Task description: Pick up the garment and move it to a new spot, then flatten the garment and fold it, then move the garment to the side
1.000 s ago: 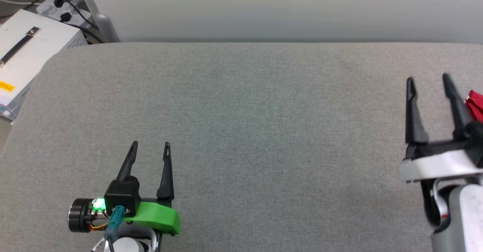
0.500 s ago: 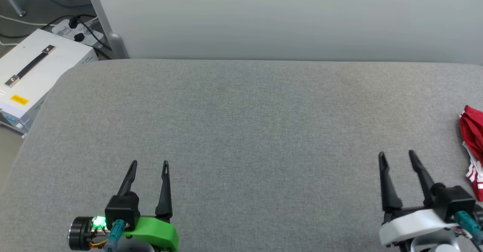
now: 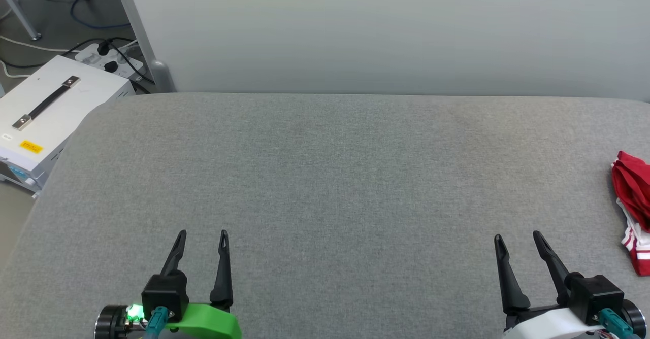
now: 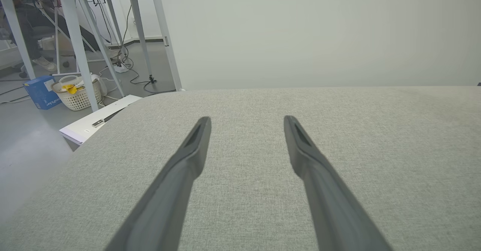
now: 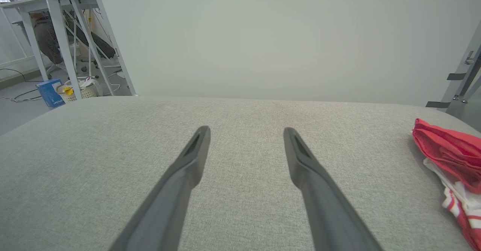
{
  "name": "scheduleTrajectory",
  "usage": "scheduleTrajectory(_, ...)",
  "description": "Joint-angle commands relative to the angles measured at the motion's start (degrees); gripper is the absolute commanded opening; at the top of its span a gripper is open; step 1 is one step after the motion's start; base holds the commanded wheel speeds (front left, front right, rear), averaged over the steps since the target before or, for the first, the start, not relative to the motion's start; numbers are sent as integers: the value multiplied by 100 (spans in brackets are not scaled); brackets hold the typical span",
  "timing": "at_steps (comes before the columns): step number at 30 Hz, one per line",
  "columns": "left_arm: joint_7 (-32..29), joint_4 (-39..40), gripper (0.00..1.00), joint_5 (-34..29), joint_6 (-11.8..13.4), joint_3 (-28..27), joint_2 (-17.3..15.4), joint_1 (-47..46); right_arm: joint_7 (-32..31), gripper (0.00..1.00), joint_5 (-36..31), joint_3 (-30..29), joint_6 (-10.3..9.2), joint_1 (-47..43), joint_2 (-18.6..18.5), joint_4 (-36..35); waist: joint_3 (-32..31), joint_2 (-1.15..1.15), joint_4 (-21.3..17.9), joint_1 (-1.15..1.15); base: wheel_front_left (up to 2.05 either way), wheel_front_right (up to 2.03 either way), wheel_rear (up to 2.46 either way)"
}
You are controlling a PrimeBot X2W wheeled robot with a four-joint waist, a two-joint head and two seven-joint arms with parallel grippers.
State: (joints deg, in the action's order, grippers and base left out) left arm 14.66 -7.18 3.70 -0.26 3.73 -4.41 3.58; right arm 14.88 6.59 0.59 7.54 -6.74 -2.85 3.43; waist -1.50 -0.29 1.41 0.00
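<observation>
The left claw [image 3: 203, 233] and the right claw [image 3: 518, 236] both sit near the front edge of the grey tabletop [image 3: 325, 176], fingers spread, nothing between them. Beyond the right claw, near but apart from it, the garment [image 3: 629, 197] lies at the tabletop's right margin as a compact red heap with white striped trim at its near end. The picture edge cuts it off, so I cannot tell whether it is folded or bunched. That fits a garment waiting to be picked up or one already set aside, so the step stays open; the right claw is the nearer. On the floor to the left, a white basket [image 4: 78, 95] holds something yellow, beside a blue box [image 4: 39, 93].
</observation>
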Motion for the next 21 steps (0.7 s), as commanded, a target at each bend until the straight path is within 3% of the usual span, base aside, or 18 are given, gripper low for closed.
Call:
scheduleTrajectory(1, 34, -27, 100, 64, -25, -10, 25, 115, 12, 100, 51, -4, -5, -56, -4, -14, -6, 29, -6, 0, 0, 0, 0)
scheduleTrajectory(11, 34, -113, 100, 55, -71, -37, 43, 141, 12, 100, 87, -1, -5, -24, -3, 32, 20, 29, -6, 0, 0, 0, 0)
scheduleTrajectory(12, 0, -120, 0, 3, -52, -31, 31, 51, 0, 0, 27, -6, 0, -1, 0, 21, 21, 0, -6, 0, 0, 0, 0)
scheduleTrajectory(21, -65, -94, 0, -15, -48, -40, 35, 32, -59, 0, -3, -10, 0, 25, 2, 5, 29, 1, -13, 0, 0, 0, 0)
